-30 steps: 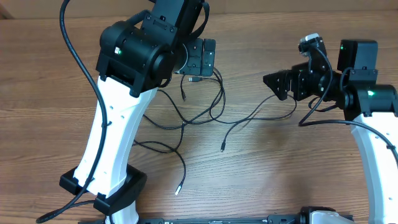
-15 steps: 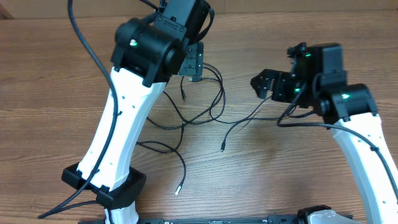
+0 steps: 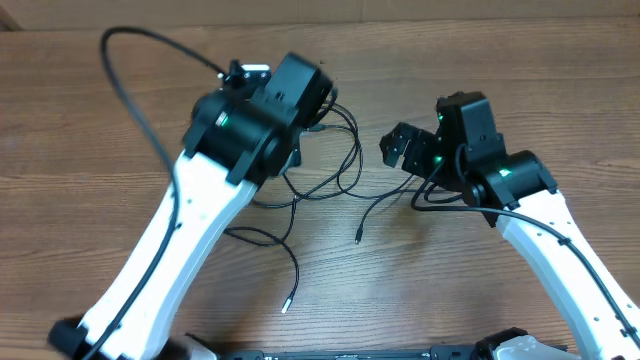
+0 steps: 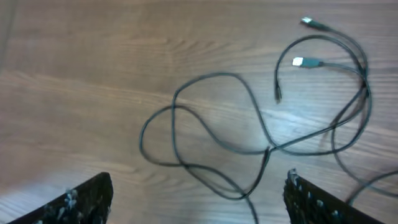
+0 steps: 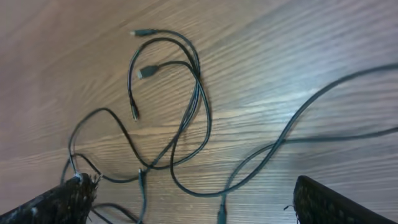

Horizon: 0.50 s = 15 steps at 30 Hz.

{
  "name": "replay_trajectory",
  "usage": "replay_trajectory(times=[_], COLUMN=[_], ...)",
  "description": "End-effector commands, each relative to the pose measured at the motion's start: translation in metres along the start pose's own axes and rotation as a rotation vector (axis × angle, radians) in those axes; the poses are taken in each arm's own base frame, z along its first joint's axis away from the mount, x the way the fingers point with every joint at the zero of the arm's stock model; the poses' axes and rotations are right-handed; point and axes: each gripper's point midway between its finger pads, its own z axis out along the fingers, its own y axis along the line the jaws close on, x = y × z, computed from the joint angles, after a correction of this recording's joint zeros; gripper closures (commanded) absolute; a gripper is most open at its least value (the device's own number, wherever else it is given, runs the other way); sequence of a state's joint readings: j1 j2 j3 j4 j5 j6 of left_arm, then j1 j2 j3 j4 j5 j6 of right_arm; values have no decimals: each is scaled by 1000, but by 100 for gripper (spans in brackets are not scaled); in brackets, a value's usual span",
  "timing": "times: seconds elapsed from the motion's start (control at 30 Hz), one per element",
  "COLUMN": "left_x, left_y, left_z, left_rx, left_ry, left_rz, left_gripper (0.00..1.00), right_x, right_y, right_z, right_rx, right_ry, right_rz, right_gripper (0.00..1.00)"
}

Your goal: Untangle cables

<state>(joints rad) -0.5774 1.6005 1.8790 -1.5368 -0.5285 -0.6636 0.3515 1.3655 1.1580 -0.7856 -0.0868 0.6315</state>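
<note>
Cables (image 4: 267, 149) lie tangled on the table (image 4: 74, 74), their main crossing just ahead of your left gripper (image 4: 199, 204), whose fingers are spread wide and hold nothing. Your right gripper (image 5: 199, 202), equally wide and empty, faces the same loops from the opposite side. The right seems nearer.

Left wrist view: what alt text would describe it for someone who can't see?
Thin black cables lie in tangled, crossing loops on a wooden table, their metal-tipped plug ends toward the upper right. The left gripper is open and empty, its dark fingers framing the bottom corners.
</note>
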Motion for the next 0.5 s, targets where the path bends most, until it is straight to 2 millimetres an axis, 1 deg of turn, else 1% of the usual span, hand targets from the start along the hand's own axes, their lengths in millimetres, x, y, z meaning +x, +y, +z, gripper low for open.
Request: replay_trajectory(times=[0.0,0.17,0.27,0.47], left_x=[22,49,63,82], left_y=[16,17,15,17], left_z=[8,30,38,53], left_rx=[-36,-7,28,44], left_ry=[-12,-11,-6,-7], left_rz=[-84,-141,-164,-235], left_gripper=[13,12,12,12], right_x=[7,19,27,38], right_y=[-7,-10,-13,-3], right_z=[3,7,7,7], right_rx=[31,65,109,143], right_ry=[-14,-3,-17,-77], right_rz=[131,212,286,370], right_gripper=[0,0,0,0])
